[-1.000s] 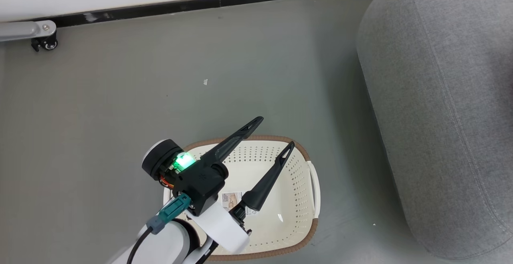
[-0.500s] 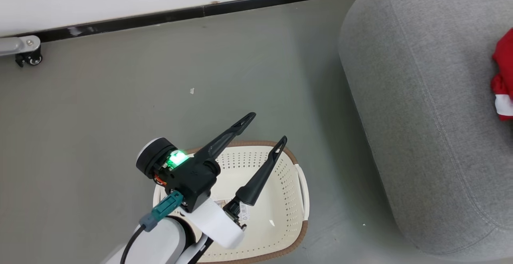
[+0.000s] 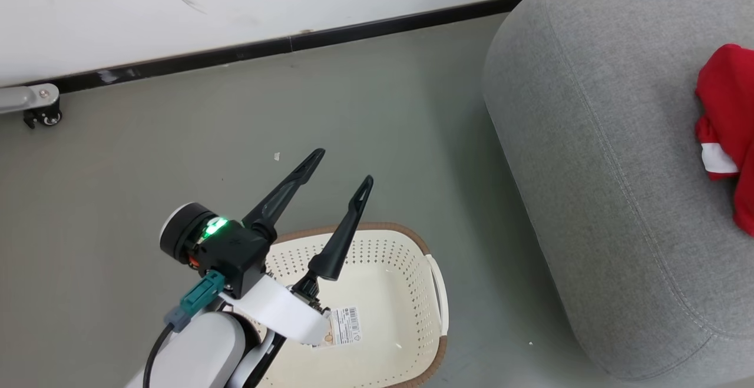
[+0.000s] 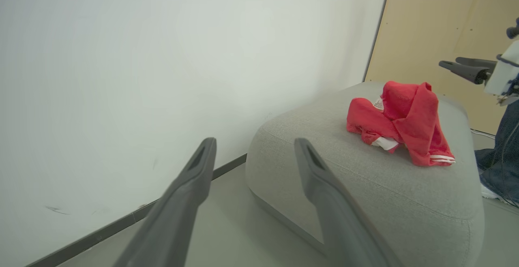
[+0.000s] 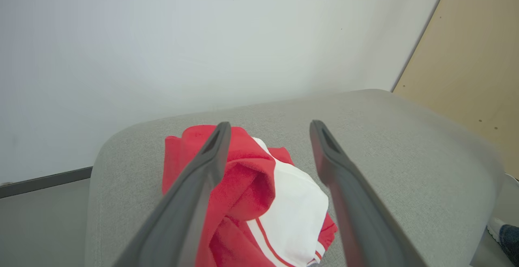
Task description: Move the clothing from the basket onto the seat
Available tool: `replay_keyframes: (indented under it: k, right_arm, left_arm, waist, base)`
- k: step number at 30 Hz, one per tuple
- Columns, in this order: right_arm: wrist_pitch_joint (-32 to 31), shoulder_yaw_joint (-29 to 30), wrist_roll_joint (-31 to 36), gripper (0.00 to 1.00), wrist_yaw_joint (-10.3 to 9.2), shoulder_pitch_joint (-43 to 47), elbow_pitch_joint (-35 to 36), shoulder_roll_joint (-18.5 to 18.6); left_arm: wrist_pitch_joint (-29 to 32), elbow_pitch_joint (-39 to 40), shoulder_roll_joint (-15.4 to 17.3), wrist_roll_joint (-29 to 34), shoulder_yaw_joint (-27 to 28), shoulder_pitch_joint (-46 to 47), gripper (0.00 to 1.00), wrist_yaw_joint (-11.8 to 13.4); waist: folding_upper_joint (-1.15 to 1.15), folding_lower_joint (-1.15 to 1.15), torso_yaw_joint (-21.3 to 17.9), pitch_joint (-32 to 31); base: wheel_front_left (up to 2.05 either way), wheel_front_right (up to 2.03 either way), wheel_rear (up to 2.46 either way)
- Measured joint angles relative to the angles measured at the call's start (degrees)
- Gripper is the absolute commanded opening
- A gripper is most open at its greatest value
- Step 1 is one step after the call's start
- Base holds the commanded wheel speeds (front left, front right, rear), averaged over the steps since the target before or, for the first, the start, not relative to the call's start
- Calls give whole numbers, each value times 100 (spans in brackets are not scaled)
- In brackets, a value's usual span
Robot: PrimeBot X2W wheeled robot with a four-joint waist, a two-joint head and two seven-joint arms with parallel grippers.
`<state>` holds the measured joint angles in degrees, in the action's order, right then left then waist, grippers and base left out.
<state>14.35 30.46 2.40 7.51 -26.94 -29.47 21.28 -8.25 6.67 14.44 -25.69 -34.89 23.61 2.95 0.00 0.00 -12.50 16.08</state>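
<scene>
Grey floor (image 3: 383, 99) stretches wide beside the seat (image 3: 589, 176), the basket (image 3: 437, 294) near its rounded edge, clothing (image 3: 727, 93) atop it, left gripper (image 3: 343, 166) and right gripper (image 5: 270, 124) both spread, holding nothing.

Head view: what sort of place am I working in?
Probably a lab or test room: bare grey floor, plain white wall with black skirting, plywood panel behind the seat.
</scene>
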Motion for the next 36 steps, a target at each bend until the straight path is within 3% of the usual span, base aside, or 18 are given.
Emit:
replay_keyframes:
  k: [9,21,28,36]
  right_arm:
    - [2,-1244,-156,100,-1,-3,681,-385]
    - [2,-2537,-548,100,-1,2,808,-871]
    - [2,-2926,-715,100,-1,215,858,-1198]
    - [2,-3231,-847,100,-1,395,927,-1388]
  left_arm:
    - [-230,-208,23,-73,302,-303,100,205]
    - [-430,-550,22,-310,836,-800,100,650]
    - [-497,-705,-3,-359,1150,-1106,100,926]
    - [-552,-920,-20,-455,1423,-1366,100,1063]
  waist:
    - [0,0,145,-270]
    - [0,0,478,-570]
    - [0,0,673,-744]
    - [0,0,837,-922]
  base:
    - [0,0,0]
    - [0,0,0]
    - [0,0,0]
    - [0,0,0]
